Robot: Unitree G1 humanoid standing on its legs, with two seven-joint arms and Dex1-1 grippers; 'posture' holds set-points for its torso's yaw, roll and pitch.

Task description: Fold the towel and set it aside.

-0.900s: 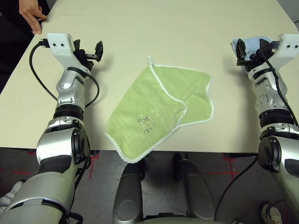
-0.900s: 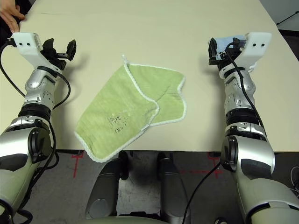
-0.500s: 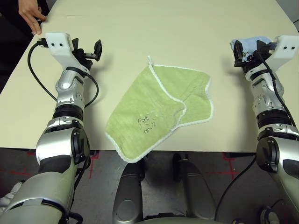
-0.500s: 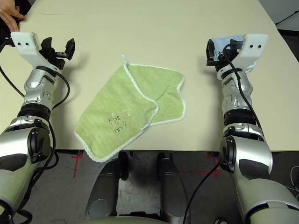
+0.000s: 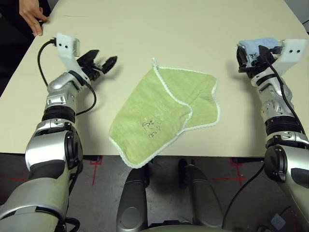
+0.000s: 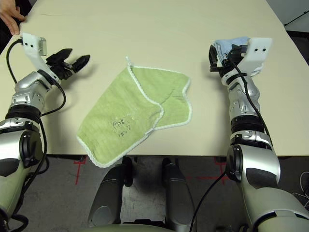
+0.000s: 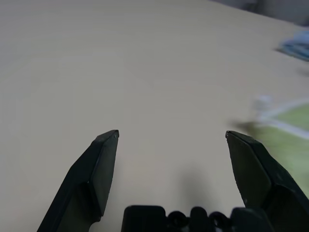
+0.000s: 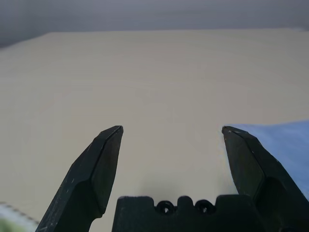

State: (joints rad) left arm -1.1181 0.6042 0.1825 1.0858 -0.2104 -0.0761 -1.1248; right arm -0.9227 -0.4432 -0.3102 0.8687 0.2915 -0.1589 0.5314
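Observation:
The lime-green towel (image 5: pixel 164 113) with white scalloped edging lies rumpled on the beige table (image 5: pixel 145 29), its near corner hanging over the front edge. One corner is folded over, a small loop points away from me, and a dark motif (image 5: pixel 152 128) faces up. My left gripper (image 5: pixel 102 64) hovers open to the left of the towel, its fingers pointing away from me and to the right, past the loop corner. In the left wrist view that gripper (image 7: pixel 171 137) has bare table between its fingers and the towel's edge (image 7: pixel 285 123) off to one side. My right gripper (image 5: pixel 247 56) is open, right of the towel.
A light blue folded cloth (image 5: pixel 260 45) lies at the right of the table, just behind my right gripper; it also shows beside one finger in the right wrist view (image 8: pixel 285 142). A person's hand (image 5: pixel 33 17) rests on the far left corner of the table.
My left gripper has swung round and lowered, so its fingers now point away from me and to the right, past the towel's loop corner. My right gripper has shifted slightly left. The towel has not moved.

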